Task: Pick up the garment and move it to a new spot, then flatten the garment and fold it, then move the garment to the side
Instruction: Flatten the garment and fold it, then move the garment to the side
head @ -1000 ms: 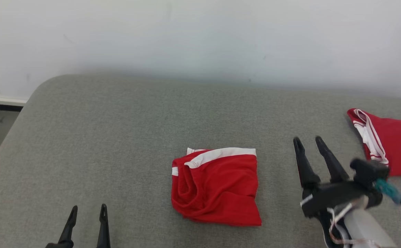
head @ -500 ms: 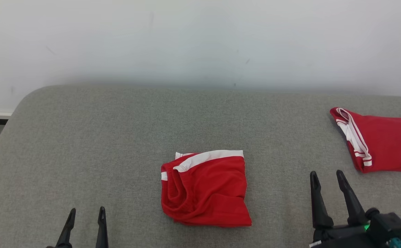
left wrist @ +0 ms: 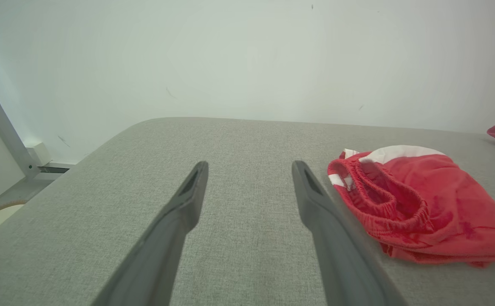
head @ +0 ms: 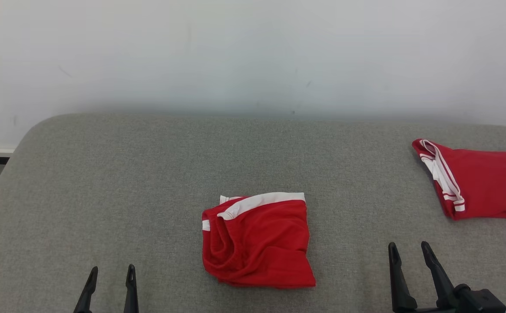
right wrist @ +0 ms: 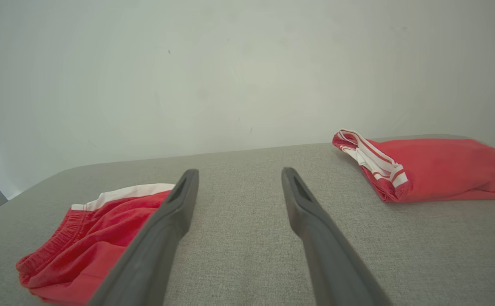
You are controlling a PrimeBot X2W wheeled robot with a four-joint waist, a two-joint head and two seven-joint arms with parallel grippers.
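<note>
**Head view, with both wrist views.** A red garment [head: 257,241] with a white side stripe lay bunched at lower centre of the frame on the grey padded surface [head: 127,182]. Its elastic opening was turned to the left, and its cloth was creased rather than flat. A second red garment [head: 478,184], neatly folded, lay at the right edge, well apart from the first. The left gripper [head: 112,268] at lower left and the right gripper [head: 408,245] at lower right both stood with fingers spread wide. They held nothing and touched neither piece of cloth, and the central garment lay between them. Judged from this layout, the folded piece at the right looked finished and set aside. The central one had not yet been lifted, flattened or folded. For it, every step of the task appeared to be left, beginning with a grasp at the waistband or a free corner.
</note>
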